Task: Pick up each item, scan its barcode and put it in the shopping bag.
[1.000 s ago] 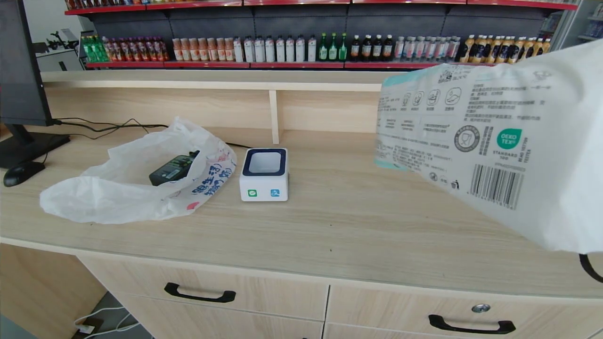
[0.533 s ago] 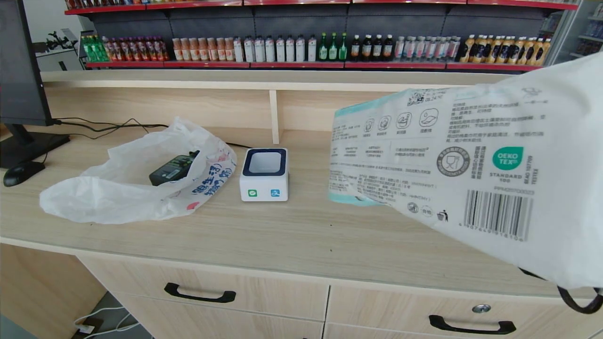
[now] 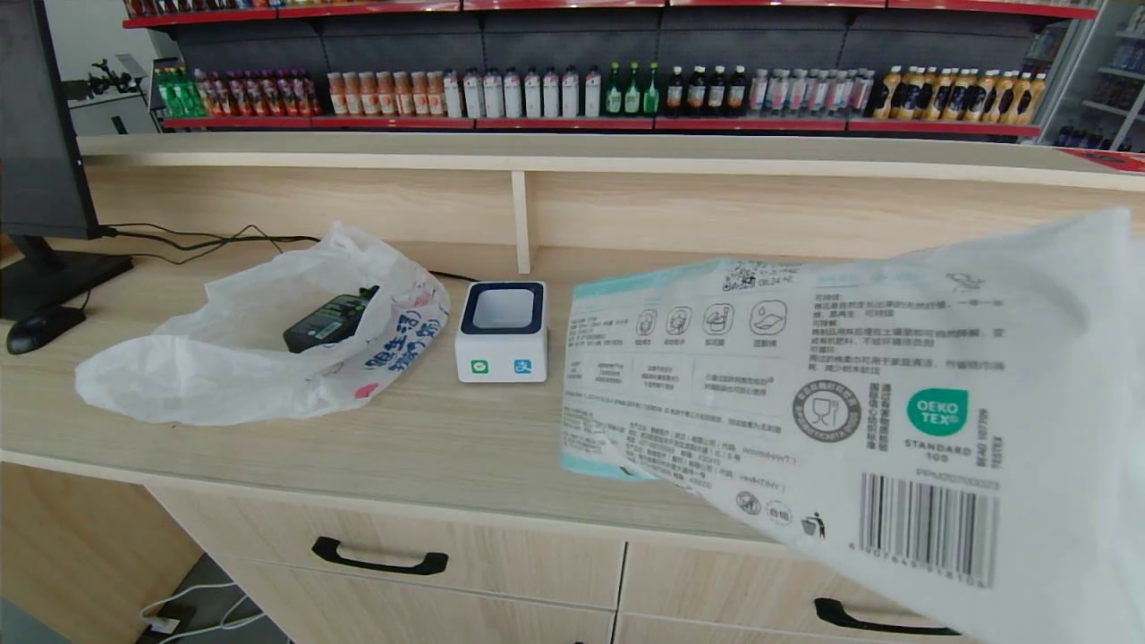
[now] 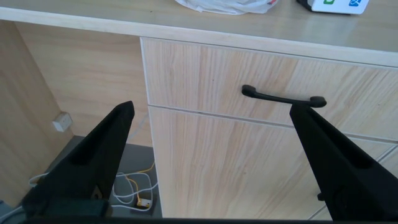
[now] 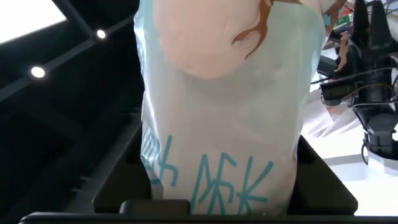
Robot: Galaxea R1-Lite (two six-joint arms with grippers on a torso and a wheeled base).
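Observation:
A large white pack (image 3: 850,420) with a printed barcode on the face turned to my head camera hangs above the counter's right side, its near corner just right of the white scanner (image 3: 501,333). My right gripper (image 5: 221,177) is shut on the pack (image 5: 224,112), with a black finger on either side. The white shopping bag (image 3: 241,349) lies left of the scanner with a black item (image 3: 329,320) inside. My left gripper (image 4: 211,107) is open and holds nothing, low in front of the drawer fronts below the counter edge.
A monitor (image 3: 45,134) and a mouse (image 3: 40,329) stand at the far left of the counter (image 3: 429,438). A raised wooden ledge (image 3: 402,148) runs along the back. Drawer handles (image 3: 378,560) sit below the front edge.
The pack has moved left and down, from the upper right toward the scanner. The bag, the scanner and the black item have not moved.

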